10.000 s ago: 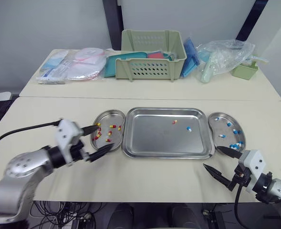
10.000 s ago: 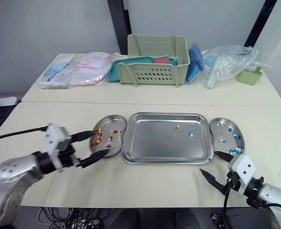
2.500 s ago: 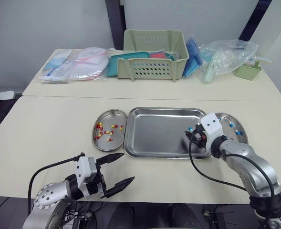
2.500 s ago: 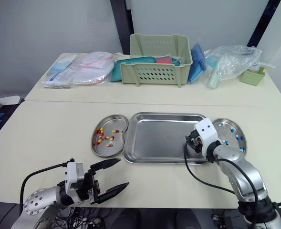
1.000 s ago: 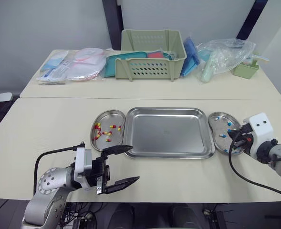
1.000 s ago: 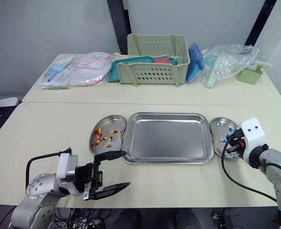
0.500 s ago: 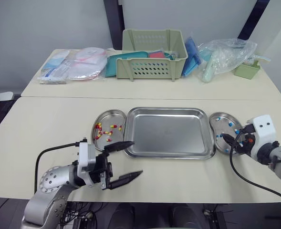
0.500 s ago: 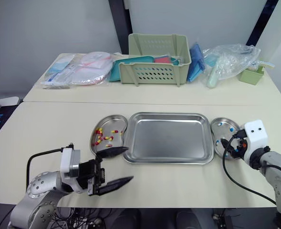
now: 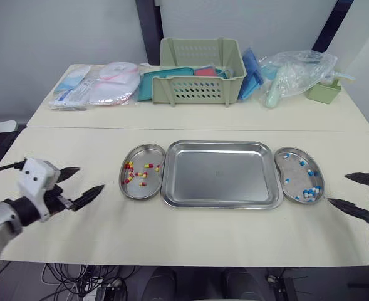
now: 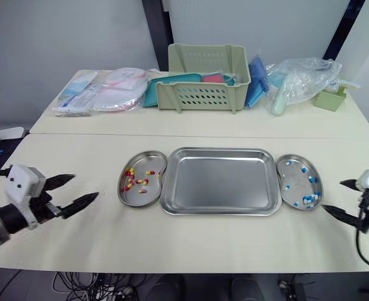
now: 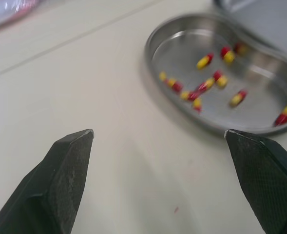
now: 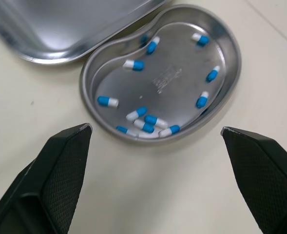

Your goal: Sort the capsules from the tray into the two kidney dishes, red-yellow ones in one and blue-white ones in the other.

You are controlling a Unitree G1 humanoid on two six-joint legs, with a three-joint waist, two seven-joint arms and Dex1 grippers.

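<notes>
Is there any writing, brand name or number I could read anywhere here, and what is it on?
No text here can be read.
Stamped mark on the floor of the right-hand dish: too blurred to read.
Small mark in the middle of the tray: too small to read.
Print on the plastic packets at the far left: too small to read.
</notes>
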